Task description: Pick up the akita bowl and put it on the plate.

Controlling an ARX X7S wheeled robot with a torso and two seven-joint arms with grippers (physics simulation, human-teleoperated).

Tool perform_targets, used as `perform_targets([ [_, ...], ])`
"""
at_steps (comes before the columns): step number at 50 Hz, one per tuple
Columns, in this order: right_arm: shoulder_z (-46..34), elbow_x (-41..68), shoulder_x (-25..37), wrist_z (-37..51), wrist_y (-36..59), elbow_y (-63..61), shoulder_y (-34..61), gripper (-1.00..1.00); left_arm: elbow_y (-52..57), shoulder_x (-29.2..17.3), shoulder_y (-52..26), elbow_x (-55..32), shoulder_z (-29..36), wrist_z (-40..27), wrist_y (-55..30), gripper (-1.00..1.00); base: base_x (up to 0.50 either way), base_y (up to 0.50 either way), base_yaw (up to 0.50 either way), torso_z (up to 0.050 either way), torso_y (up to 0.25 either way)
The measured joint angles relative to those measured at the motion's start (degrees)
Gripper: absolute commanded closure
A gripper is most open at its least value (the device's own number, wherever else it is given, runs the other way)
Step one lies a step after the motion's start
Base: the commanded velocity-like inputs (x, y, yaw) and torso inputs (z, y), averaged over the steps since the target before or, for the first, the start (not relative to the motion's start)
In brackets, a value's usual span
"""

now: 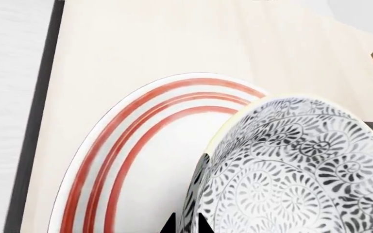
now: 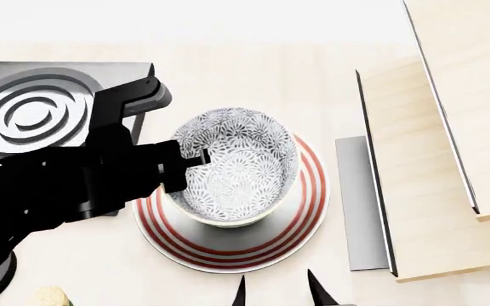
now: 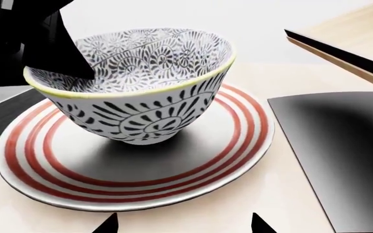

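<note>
Pale wood worktop (image 2: 254, 70) carries the plate (image 2: 306, 210), and the bowl (image 2: 237, 169) sits tilted over its middle. Left hand (image 2: 181, 166) pinches the bowl's rim, keeping it steady for set-down. Right hand (image 3: 183, 224) waits open just beside the plate, empty.

Head cam overhead; both wrist cams close; all share plate (image 2: 300, 220).
</note>
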Motion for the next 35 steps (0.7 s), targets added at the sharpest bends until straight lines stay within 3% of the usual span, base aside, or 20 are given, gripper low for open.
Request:
perform_targets([
  [25,-0.32,0.18,0.09,0.08,-0.3,0.26,0.16,-1.0,0.11,-0.04,0.15,-0.93,0.73,0.13,0.51,1.0,0.0,0.0,0.0,-0.001,-0.002],
  [26,-0.33,0.17,0.09,0.09,-0.33,0.28,0.17,-1.0,0.12,-0.04,0.15,-0.7,0.51,0.08,0.47,-1.0,0.0,0.0,0.0,0.0,0.0],
  [35,-0.44,0.14,0.01,0.1,-0.67,0.62,0.28,-1.0,0.15,0.06,0.1,0.46,-1.49,-0.16,0.14,-1.0,0.0,0.0,0.0,-0.002,-0.002],
])
